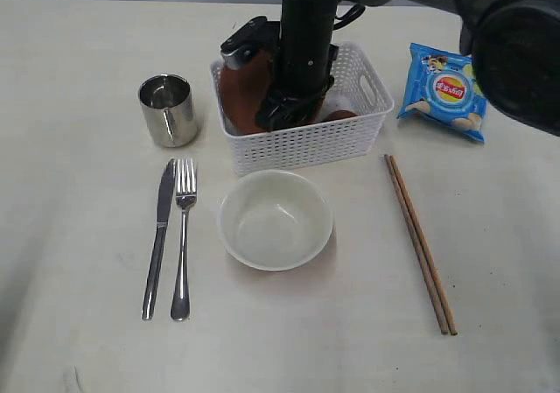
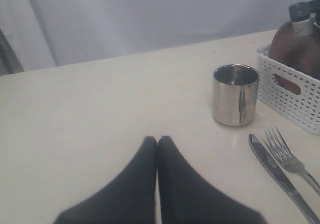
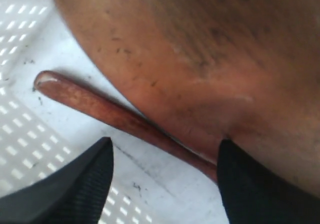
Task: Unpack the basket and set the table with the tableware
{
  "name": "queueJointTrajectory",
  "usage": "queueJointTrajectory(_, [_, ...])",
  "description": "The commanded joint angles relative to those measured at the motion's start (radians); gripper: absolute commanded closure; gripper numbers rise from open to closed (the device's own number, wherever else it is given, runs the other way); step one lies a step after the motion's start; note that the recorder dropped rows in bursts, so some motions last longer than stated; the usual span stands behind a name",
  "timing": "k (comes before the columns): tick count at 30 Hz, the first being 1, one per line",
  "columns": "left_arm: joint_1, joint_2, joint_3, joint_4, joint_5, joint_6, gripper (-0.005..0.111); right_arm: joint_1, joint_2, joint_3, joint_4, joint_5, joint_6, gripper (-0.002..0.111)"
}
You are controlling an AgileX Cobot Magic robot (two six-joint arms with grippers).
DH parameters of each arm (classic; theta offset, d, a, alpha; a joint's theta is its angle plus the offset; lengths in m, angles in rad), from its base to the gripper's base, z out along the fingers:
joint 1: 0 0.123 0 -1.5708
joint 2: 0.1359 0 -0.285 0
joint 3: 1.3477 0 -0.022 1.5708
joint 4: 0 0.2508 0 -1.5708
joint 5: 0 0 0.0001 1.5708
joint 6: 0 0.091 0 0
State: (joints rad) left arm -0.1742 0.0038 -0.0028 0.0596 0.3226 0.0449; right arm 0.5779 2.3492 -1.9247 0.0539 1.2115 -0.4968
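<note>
My right pincer (image 3: 165, 149), jaws wide and empty, hangs inside the white lattice plastic basket (image 1: 306, 143) on the pale cream table (image 1: 87, 235), where the reddish-brown wooden spoon (image 3: 100, 107) lies slantwise across the gap between them, one end tucked under the round dark brown plate (image 3: 200, 44).

i see basket (image 1: 302, 143) holding tilted brown plate (image 1: 241, 100) and, probably, wooden spoon (image 3: 100, 107); mug (image 1: 168, 108), knife (image 1: 160, 235), fork (image 1: 182, 244), bowl (image 1: 276, 221), chopsticks (image 1: 419, 244) laid on table (image 1: 87, 340).

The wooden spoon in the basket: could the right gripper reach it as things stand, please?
Probably yes: the right gripper is open astride the handle of the wooden spoon, though the plate covers its other end.
</note>
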Motion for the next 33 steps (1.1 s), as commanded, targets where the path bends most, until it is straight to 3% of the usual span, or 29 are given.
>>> queueJointTrajectory(1, [0.002,-0.004,0.003,-0.009,-0.001,0.0,0.107,-0.003,0.023,-0.005,-0.005,0.0,-0.02,0.053])
queueJointTrajectory(12, [0.002,-0.004,0.003,-0.009,-0.001,0.0,0.107,-0.003,0.04,-0.005,-0.037,-0.01,-0.022,0.108])
queueJointTrajectory(33, [0.002,-0.004,0.003,-0.009,-0.001,0.0,0.107,-0.005,-0.165,-0.005,-0.037,-0.082,-0.019,0.109])
